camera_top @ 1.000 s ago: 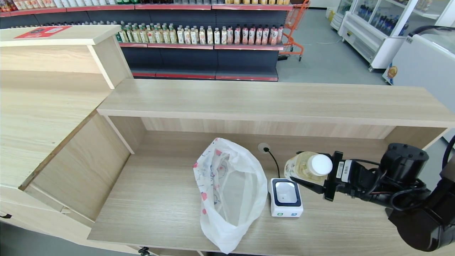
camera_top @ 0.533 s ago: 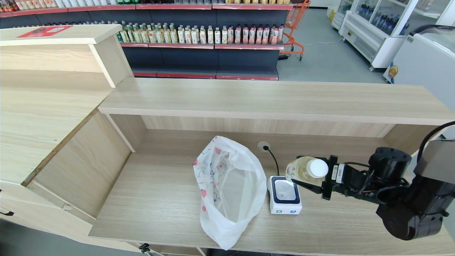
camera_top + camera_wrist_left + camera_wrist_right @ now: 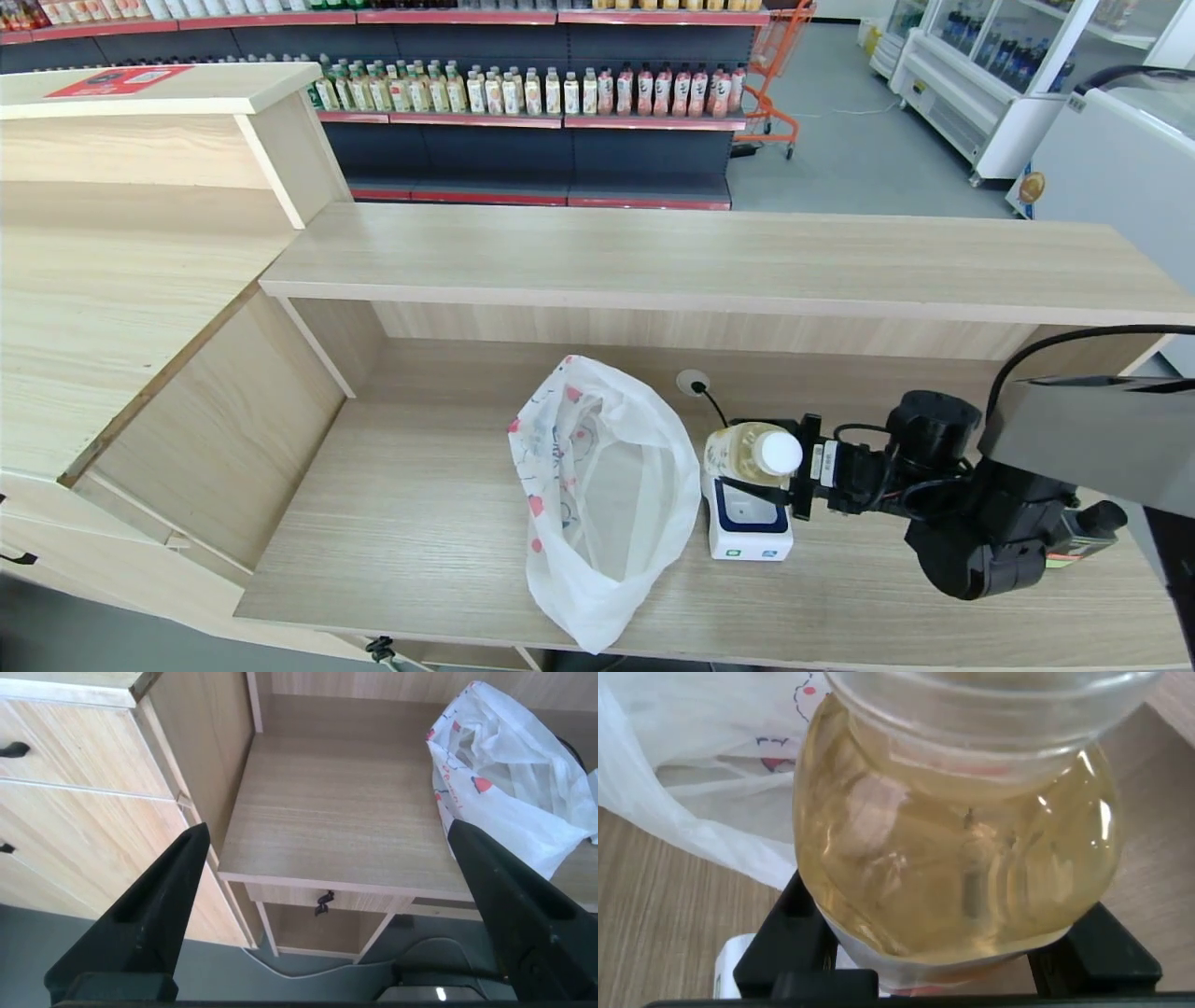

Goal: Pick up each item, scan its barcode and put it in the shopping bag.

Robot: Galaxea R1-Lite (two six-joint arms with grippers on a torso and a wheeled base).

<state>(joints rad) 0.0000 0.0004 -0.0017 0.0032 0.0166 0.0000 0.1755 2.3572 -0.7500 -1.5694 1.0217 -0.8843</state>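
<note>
Bottle [image 3: 744, 450] — clamped between the fingers of my right gripper [image 3: 739, 455], long axis across them, cap up — hangs over the scanner [image 3: 747, 530]; the shopping bag [image 3: 597, 504] lies just past the fingertips. My left gripper [image 3: 327, 863] gapes, farther off.
</note>
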